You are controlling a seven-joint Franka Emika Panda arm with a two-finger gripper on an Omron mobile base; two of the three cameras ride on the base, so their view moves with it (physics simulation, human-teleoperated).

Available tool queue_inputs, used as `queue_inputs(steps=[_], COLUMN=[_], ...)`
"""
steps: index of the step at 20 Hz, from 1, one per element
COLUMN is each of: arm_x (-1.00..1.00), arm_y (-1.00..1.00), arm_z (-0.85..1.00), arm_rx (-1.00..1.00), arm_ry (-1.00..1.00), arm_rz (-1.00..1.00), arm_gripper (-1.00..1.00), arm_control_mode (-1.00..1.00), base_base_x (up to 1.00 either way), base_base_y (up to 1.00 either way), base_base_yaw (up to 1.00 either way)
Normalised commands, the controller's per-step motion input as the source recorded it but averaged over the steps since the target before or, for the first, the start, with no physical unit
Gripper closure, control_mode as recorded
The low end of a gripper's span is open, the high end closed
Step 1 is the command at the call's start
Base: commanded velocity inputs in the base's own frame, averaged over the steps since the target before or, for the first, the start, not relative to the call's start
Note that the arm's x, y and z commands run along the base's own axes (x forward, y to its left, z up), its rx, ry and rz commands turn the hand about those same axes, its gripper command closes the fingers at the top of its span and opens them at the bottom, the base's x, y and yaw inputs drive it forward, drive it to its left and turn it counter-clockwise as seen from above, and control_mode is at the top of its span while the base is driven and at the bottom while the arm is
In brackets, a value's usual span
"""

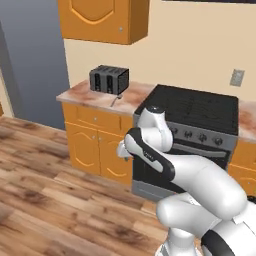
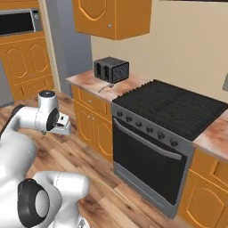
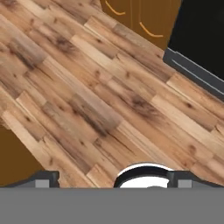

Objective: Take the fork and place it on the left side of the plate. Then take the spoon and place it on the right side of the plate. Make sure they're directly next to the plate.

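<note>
From the left base camera, a small piece of cutlery (image 1: 115, 100) lies on the counter (image 1: 95, 98) at 6 o'clock of the toaster (image 1: 109, 79). The right base camera shows the same. The hand camera shows the hand (image 3: 113, 178) wide open over the wood floor (image 3: 87, 100).

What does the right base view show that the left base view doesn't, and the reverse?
Right base view alone: a microwave built in above orange cabinets at upper left, and the oven door unobstructed. Left base view alone: the whole wall outlet right of the stove, with the arm covering much of the oven front. Both share the black toaster on the counter, a small utensil beside it, the stove and the upper cabinet.
</note>
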Motion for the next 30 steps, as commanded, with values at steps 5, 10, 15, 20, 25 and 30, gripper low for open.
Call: queue_inputs(steps=[5,10,15,20,25,30], arm_x=[0.00,0.00,0.00,0.00,0.00,0.00], arm_y=[0.00,0.00,0.00,0.00,0.00,0.00], arm_z=[0.00,0.00,0.00,0.00,0.00,0.00], arm_rx=[0.00,0.00,0.00,0.00,0.00,0.00], arm_ry=[0.00,0.00,0.00,0.00,0.00,0.00], arm_rz=[0.00,0.00,0.00,0.00,0.00,0.00], arm_gripper=[-1.00,-1.00,-1.00,-1.00,-1.00,-1.00], arm_control_mode=[1.00,1.00,1.00,1.00,1.00,1.00], base_base_x=[1.00,1.00,0.92,0.66,0.46,0.32], base_base_y=[0.55,0.46,0.58,0.74,0.79,0.66], base_base_yaw=[0.24,-0.15,-0.21,-0.27,-0.46,-0.53])
